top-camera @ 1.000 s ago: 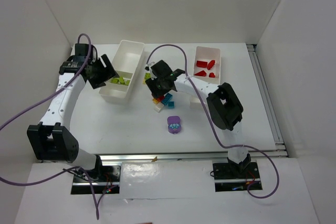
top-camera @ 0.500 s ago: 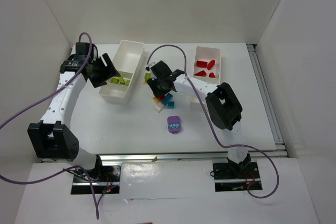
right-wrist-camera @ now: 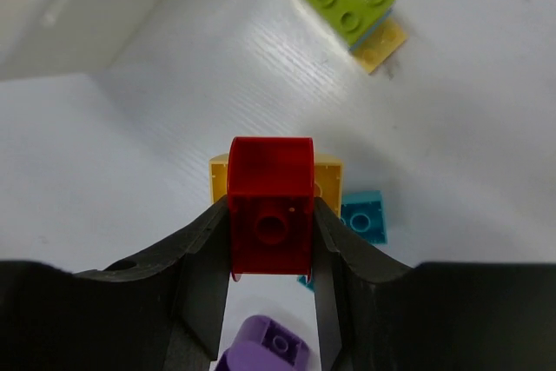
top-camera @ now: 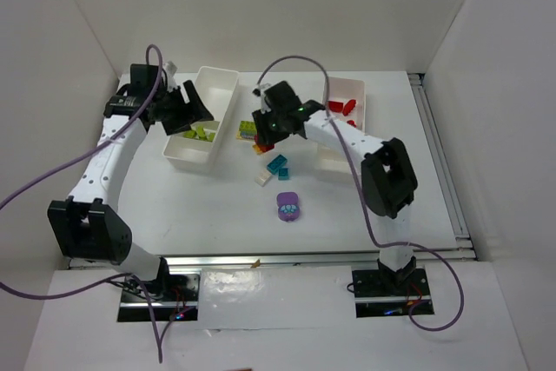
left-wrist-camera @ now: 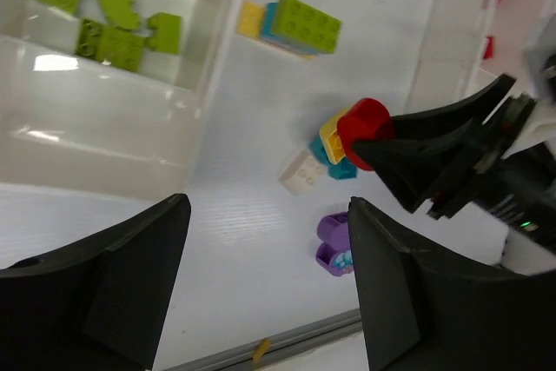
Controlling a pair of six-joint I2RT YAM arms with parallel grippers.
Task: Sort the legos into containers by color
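My right gripper (top-camera: pixel 261 140) is shut on a red brick (right-wrist-camera: pixel 271 215) and holds it above the table. A yellow brick (right-wrist-camera: pixel 328 182) shows right behind the red one; I cannot tell whether the two are joined. Teal bricks (top-camera: pixel 278 164), a white brick (top-camera: pixel 263 178) and the purple piece (top-camera: pixel 288 207) lie below it. My left gripper (top-camera: pixel 193 110) is open and empty over the left white tray (top-camera: pixel 181 155), which holds lime green bricks (top-camera: pixel 200 134). The right white tray (top-camera: pixel 359 103) holds red bricks (top-camera: pixel 339 107).
A lime green brick stacked on teal and yellow pieces (top-camera: pixel 248 130) lies between the trays, next to the left tray's wall. A metal rail (top-camera: pixel 313 258) runs along the table's near edge and another (top-camera: pixel 439 154) along the right side.
My right gripper has risen and moved back from the brick pile with the red brick in it. My left gripper has swung right, a little further over the left tray.
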